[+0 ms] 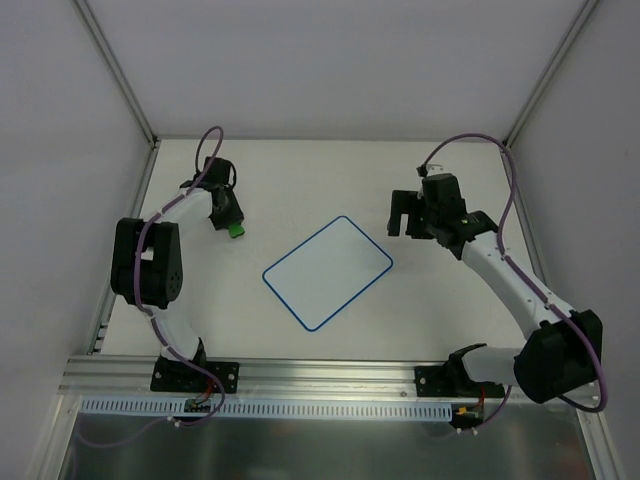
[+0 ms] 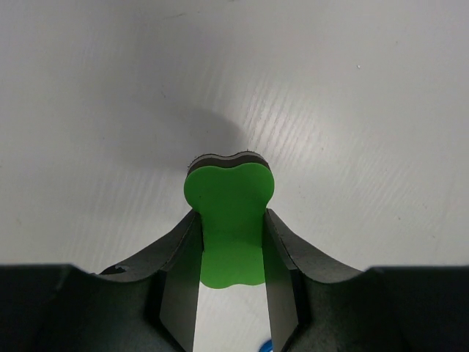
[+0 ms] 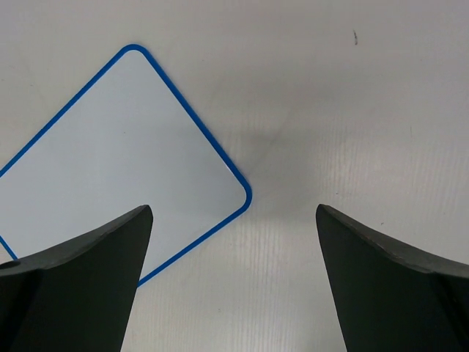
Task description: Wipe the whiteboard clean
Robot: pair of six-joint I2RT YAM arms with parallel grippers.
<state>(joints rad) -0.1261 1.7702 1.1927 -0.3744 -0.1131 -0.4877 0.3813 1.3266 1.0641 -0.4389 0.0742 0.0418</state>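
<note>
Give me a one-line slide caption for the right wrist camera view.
Open right gripper above the table, beside a corner of the unmarked, blue-rimmed whiteboard.

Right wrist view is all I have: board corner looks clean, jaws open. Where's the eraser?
Observer: The left gripper is shut on the green eraser.
Operator: Is it over the board?
Observer: No. In the top view it is off to the left of the whiteboard, apart from it.
Operator: Any marks on the part I can't see?
Observer: None visible from the top view; the whole surface inside the blue rim looks blank.
</note>
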